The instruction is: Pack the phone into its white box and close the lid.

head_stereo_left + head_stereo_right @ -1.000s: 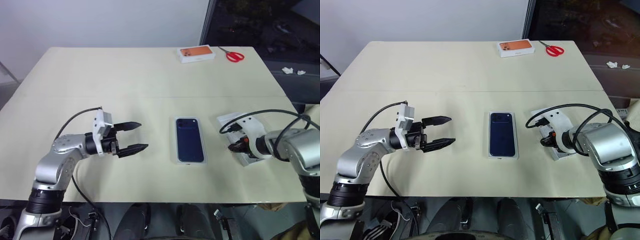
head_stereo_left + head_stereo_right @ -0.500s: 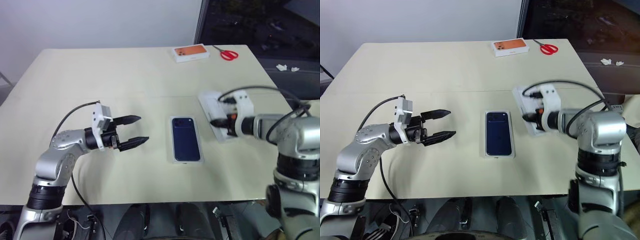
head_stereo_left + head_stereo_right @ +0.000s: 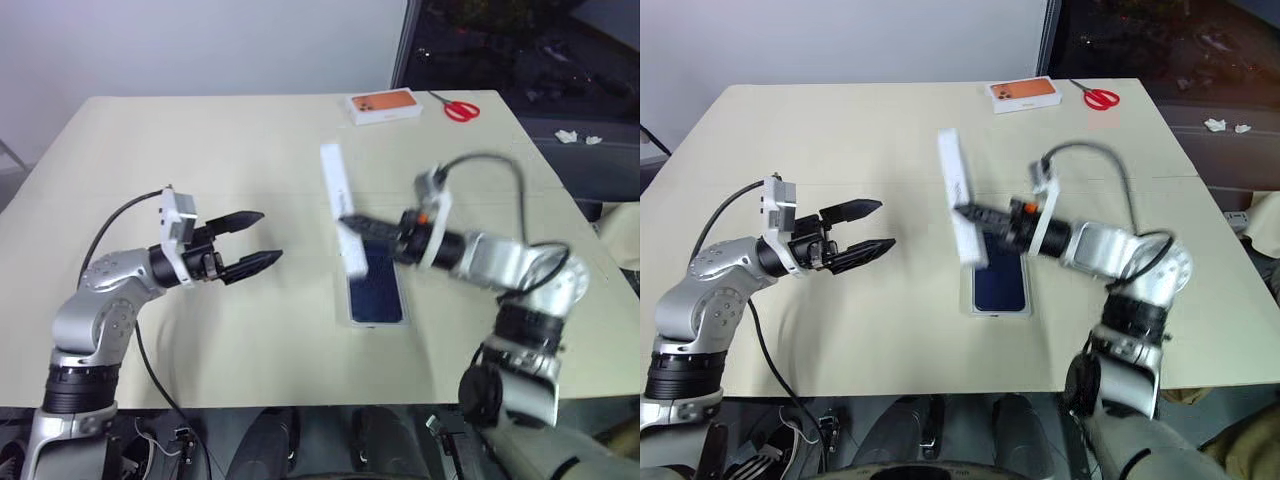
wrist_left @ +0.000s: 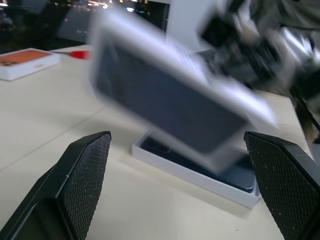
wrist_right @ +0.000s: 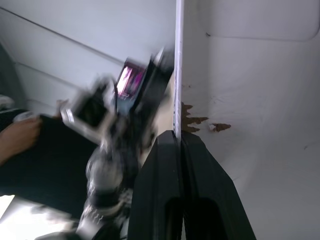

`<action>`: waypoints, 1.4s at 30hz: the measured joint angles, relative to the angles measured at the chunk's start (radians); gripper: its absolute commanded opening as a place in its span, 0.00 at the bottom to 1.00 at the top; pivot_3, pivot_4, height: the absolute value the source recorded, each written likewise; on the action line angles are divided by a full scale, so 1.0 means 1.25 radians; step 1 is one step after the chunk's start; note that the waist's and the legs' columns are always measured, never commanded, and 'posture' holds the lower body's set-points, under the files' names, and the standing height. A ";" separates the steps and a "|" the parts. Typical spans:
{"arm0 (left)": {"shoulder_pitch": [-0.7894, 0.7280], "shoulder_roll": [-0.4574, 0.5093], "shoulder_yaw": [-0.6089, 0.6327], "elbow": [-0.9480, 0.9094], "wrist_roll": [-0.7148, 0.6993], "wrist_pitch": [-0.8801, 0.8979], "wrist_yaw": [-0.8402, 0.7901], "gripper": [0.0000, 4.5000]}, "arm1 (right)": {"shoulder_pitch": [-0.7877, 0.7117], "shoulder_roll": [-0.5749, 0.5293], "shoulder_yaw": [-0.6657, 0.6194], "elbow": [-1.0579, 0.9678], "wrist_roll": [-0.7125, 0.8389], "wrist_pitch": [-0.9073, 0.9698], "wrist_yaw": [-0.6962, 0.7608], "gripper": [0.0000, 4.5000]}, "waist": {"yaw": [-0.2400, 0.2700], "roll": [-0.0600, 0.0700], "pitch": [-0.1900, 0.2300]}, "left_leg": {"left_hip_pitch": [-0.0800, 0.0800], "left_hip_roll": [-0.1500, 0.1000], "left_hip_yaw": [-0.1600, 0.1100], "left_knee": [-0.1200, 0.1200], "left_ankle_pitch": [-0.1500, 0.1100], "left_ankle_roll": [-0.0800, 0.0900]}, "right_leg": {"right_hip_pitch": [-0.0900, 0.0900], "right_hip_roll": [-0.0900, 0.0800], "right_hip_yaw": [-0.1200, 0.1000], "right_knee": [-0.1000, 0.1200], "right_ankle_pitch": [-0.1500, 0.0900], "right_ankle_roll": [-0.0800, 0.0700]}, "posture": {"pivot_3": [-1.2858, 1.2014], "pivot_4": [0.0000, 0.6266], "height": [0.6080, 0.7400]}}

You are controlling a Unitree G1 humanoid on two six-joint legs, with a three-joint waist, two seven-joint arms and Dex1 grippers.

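White cardboard lid [image 3: 962, 200], dark phone print on top, pinched by its rim in right gripper [image 3: 970, 213], edge-up over shallow white box [image 3: 999, 304]. Navy phone [image 3: 1001, 284] lies in box, below those fingers. Left gripper [image 3: 868, 227] spread wide, empty, well apart.

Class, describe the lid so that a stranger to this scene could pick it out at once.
Start at the cream table and go to the white box holding the phone near its front edge. Just above it the right end effector is shut on the lid, held on edge. Unlike the orange-topped box at the far edge, it is off the table.
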 measured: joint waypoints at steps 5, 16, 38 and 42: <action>0.018 0.001 0.000 -0.010 -0.002 0.001 0.009 1.00 | 0.035 -0.035 0.123 -0.042 0.153 -0.142 -0.081 0.01 | -0.003 0.000 0.000 | 0.001 0.001 0.000 0.000 0.000 0.000 | 0.000 0.002 0.000 0.001 0.000 0.000 | 0.52 0.24 1.00; 0.070 -0.014 -0.018 -0.049 -0.008 0.011 0.037 1.00 | 0.122 -0.041 0.206 -0.041 0.162 -0.254 -0.143 0.29 | 0.001 0.000 0.000 | 0.001 0.001 0.000 0.000 0.000 0.000 | 0.000 0.002 0.001 0.001 0.000 0.000 | 0.52 0.24 1.00; 0.021 -0.239 -0.197 0.088 0.106 -0.071 0.075 0.10 | 0.027 -0.600 0.328 -0.142 -0.441 -0.366 0.489 0.31 | 0.006 0.000 0.000 | 0.000 0.001 0.001 0.002 -0.001 0.002 | 0.002 0.002 -0.002 -0.002 0.000 0.001 | 0.52 0.24 1.00; -0.006 -0.266 -0.217 0.122 0.118 -0.072 0.077 0.00 | 0.076 -0.631 0.406 -0.180 -0.696 -0.566 0.676 0.31 | 0.002 0.000 0.000 | 0.000 0.001 0.001 0.002 -0.001 0.002 | 0.002 0.002 -0.002 -0.002 0.000 0.001 | 0.52 0.24 1.00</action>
